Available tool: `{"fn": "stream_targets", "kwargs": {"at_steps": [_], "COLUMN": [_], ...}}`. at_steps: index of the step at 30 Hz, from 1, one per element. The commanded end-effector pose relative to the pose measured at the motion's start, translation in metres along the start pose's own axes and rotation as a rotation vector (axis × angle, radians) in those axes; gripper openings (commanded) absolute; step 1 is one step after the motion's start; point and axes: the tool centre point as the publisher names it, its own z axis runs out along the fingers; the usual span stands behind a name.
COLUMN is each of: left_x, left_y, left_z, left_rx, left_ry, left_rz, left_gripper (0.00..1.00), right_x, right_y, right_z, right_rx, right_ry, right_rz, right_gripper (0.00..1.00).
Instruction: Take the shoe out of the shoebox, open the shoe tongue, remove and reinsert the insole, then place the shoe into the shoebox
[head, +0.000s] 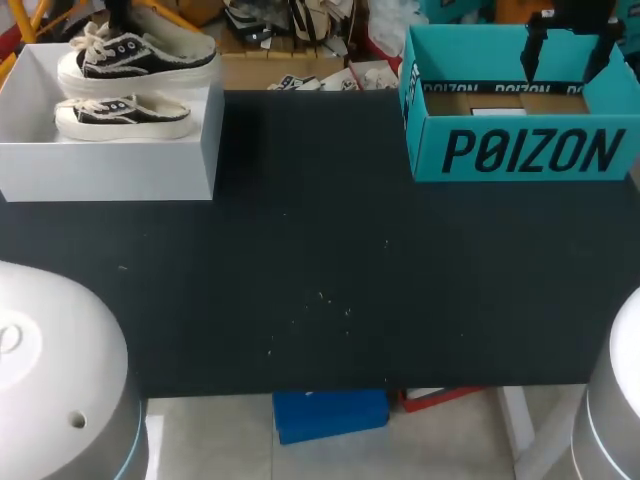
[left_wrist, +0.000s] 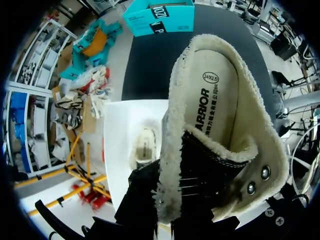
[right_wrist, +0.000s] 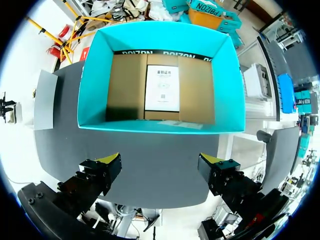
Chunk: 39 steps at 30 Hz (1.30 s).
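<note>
Our left claw (head: 117, 20) grips the black, fleece-lined shoe (head: 135, 55) at its laced end, raised over the far side of the white shoebox (head: 110, 170). A second shoe (head: 122, 115) lies inside that shoebox. Well to the right of the shoebox, across the dark tabletop (head: 320, 270), our right claw (right_wrist: 160, 165) hangs wide open above a teal box (right_wrist: 95, 75).

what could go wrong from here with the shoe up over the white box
The grip on the shoe is hidden, so it might slip and drop onto the second shoe in the white shoebox. The right gripper, open by the teal box, could clip its wall if lowered.
</note>
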Motion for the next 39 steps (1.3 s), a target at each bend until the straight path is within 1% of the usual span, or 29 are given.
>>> {"fn": "stream_targets", "kwargs": {"at_steps": [1,5,11,15,16,22,26,28,33,39], "left_x": [0.061,0.096,0.147,0.179,0.188,0.231,0.249,0.255,0.258,0.266], "left_y": [-0.023,-0.053,-0.106,-0.145,-0.154,-0.199,-0.217,-0.223,-0.234,-0.248], "left_z": [-0.03,-0.033,-0.026,-0.014,-0.01,0.024,0.049,0.063,0.093,0.132], "left_rx": [-0.016,-0.011,-0.028,-0.041,-0.041,-0.069,-0.08,-0.091,-0.105,-0.065], "left_ry": [-0.092,-0.083,-0.069,-0.06,-0.041,0.006,0.044,0.06,0.068,0.096], "left_rz": [0.012,0.026,0.047,0.055,0.059,0.063,0.067,0.068,0.064,0.091], "left_gripper": [0.0,0.0,0.0,0.0,0.0,0.0,0.0,0.0,0.0,0.0], "right_x": [0.0,0.0,0.0,0.0,0.0,0.0,0.0,0.0,0.0,0.0], "right_y": [0.0,0.0,0.0,0.0,0.0,0.0,0.0,0.0,0.0,0.0], "right_z": [0.0,0.0,0.0,0.0,0.0,0.0,0.0,0.0,0.0,0.0], "right_rx": [0.0,0.0,0.0,0.0,0.0,0.0,0.0,0.0,0.0,0.0], "right_ry": [0.0,0.0,0.0,0.0,0.0,0.0,0.0,0.0,0.0,0.0], "right_rz": [0.0,0.0,0.0,0.0,0.0,0.0,0.0,0.0,0.0,0.0], "right_gripper": [1.0,1.0,1.0,1.0,1.0,1.0,1.0,1.0,1.0,1.0]}}
